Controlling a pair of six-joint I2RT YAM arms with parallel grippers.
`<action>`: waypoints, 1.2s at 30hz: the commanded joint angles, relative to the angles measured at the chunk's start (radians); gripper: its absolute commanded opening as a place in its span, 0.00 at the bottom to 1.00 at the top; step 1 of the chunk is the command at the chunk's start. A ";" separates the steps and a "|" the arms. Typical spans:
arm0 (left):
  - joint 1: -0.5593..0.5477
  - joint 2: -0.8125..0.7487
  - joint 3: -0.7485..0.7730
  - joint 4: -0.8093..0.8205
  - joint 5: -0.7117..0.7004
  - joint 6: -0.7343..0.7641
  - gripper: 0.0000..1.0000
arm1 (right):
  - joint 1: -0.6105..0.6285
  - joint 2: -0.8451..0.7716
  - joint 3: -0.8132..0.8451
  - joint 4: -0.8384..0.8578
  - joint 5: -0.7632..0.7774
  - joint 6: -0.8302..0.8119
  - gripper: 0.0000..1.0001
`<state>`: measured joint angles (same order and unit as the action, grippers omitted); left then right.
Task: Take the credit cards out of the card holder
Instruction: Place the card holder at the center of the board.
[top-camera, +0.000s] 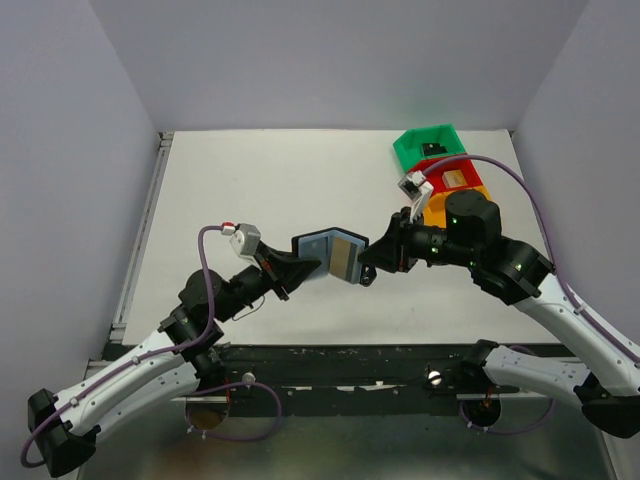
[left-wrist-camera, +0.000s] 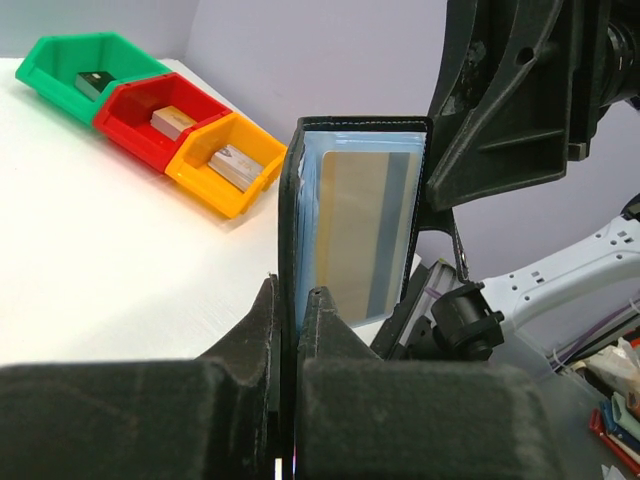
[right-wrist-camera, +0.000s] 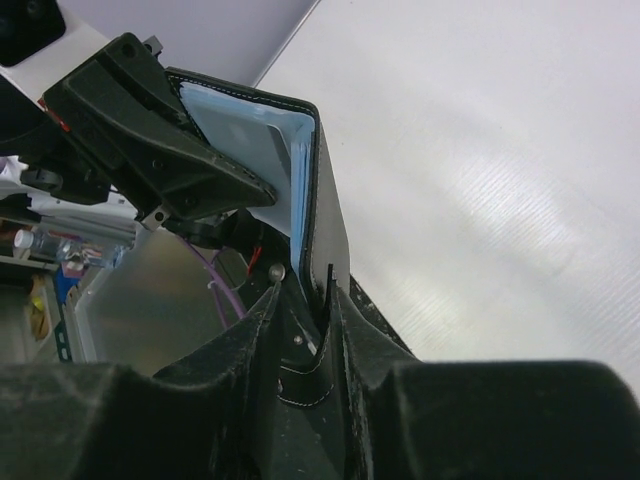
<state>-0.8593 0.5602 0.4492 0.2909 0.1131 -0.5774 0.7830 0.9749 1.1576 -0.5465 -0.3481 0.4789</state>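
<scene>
The flat black bifold card holder (top-camera: 322, 250) stands open in a V over the middle of the white worktop (top-camera: 250, 180). The left pincer (top-camera: 297, 266) is clamped on its left flap and the right pincer (top-camera: 366, 257) is closing on its right flap. A gold-and-silver rectangular card (top-camera: 347, 256) sits in the blue-grey inner pocket.

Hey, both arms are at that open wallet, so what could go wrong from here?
1. The left gripper clamps one flap of the card holder and the right gripper is closing on the other, so neither is free for the gold card. Releasing one flap may let it fold shut.
2. It looks lifted off the table; a slipping grip could drop it.
</scene>
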 joint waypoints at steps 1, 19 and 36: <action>0.009 -0.020 -0.003 0.060 0.045 -0.022 0.00 | -0.010 -0.018 -0.022 0.045 -0.046 0.004 0.30; 0.022 0.013 -0.014 0.105 0.079 -0.048 0.00 | -0.011 -0.036 -0.027 0.088 -0.104 -0.002 0.04; 0.022 0.190 0.077 0.140 0.105 -0.071 0.89 | -0.010 0.083 0.036 -0.070 0.012 0.004 0.00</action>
<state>-0.8413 0.6895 0.4732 0.3813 0.1734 -0.6403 0.7769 1.0283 1.1454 -0.5625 -0.3820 0.4725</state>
